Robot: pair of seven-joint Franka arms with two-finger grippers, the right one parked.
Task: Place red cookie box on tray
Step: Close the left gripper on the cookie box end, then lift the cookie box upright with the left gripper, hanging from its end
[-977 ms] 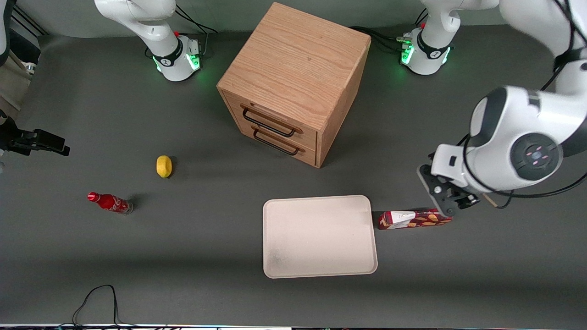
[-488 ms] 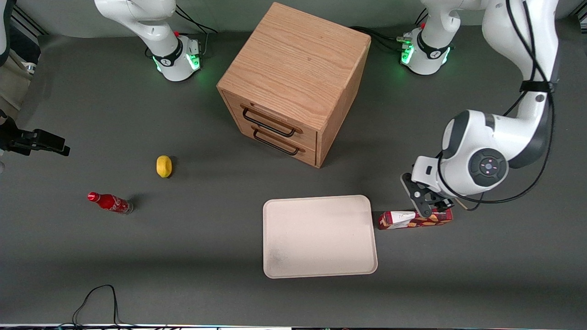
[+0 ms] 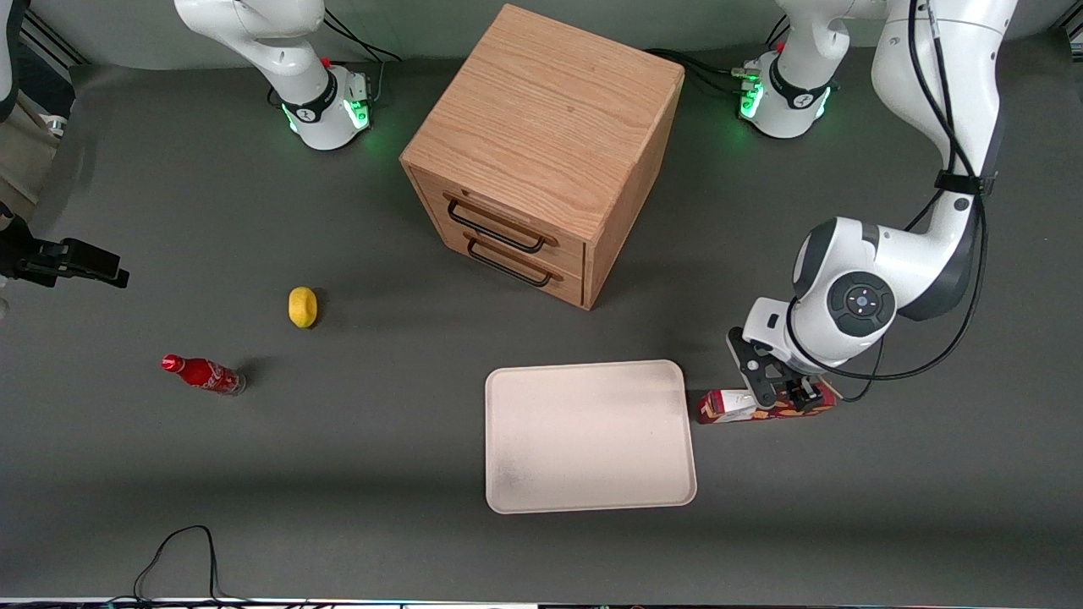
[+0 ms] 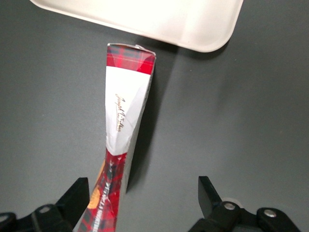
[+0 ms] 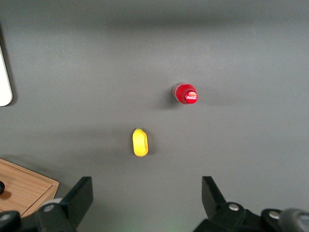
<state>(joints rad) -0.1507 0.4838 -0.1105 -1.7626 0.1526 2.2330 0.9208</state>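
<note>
My gripper (image 3: 783, 396) hangs low over a dark grey matte table (image 3: 338, 474), its fingers (image 4: 76, 197) spread wide and pinching nothing; in the wrist view one finger sits just beside the red cookie box (image 4: 123, 140) and the other stands well apart from it, with bare grey surface between. The box (image 3: 766, 404) lies flat on the table directly under my gripper, its long axis running toward the tray (image 3: 588, 436), white-patched end nearest the tray's rim and not touching it; a narrow strip of table shows between them. The tray (image 4: 159, 19) is off-white, empty, with rounded corners and a low rim, and it lies toward the parked arm's end from my gripper. Farther from the front camera than my gripper stands a wooden cabinet (image 3: 546, 144) with two drawers, each with a dark wire handle, turned at an angle on the table. Well away toward the parked arm's end are a yellow lemon (image 3: 302, 306) and a small red soda bottle (image 3: 203, 374) standing upright, apart from each other. The table's surface is even and plain, with soft shadows under the cabinet and my arm; a black cable (image 3: 182, 558) loops over the edge nearest the front camera, and green lights glow at the arm bases.
</note>
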